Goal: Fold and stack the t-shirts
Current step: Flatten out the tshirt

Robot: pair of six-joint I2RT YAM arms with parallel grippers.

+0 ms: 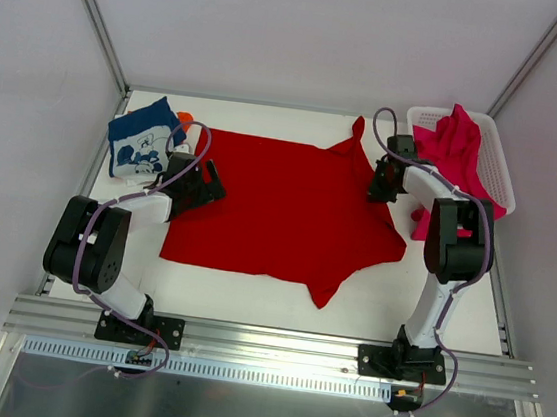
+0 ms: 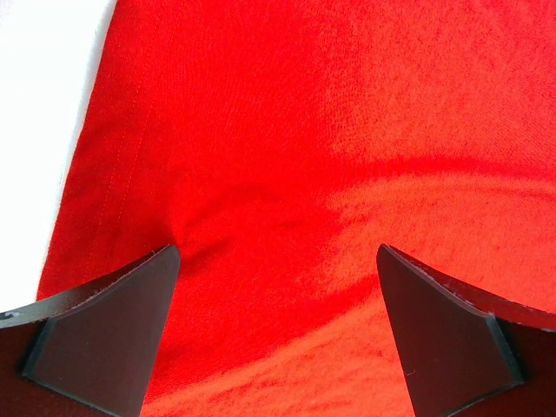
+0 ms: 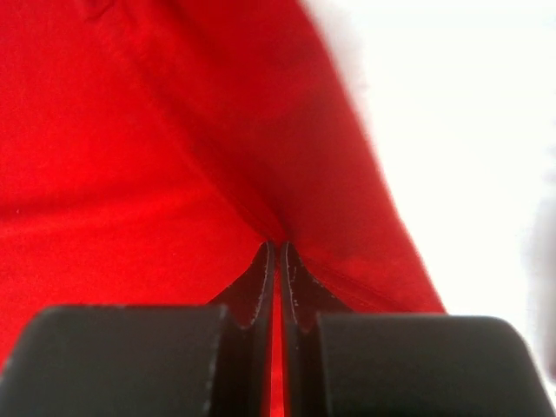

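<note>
One white plastic mesh basket far right, holding crumpled magenta-pink cloth t-shirt, bright red cloth t-shirt spread flat centrally, right gripper clenched on its right edge, left gripper released over its left edge

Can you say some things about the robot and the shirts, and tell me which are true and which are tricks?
1. The red t-shirt lies spread out on the table. True.
2. The right tool is wide open. False: it is shut, pinching the red t-shirt.
3. The pink t-shirt is in the white basket. True, though part of it hangs over the side.
4. The left tool is shut. False: it is open, over the red t-shirt.
5. The navy t-shirt is in the basket. False: it lies on the table's far left corner.
</note>
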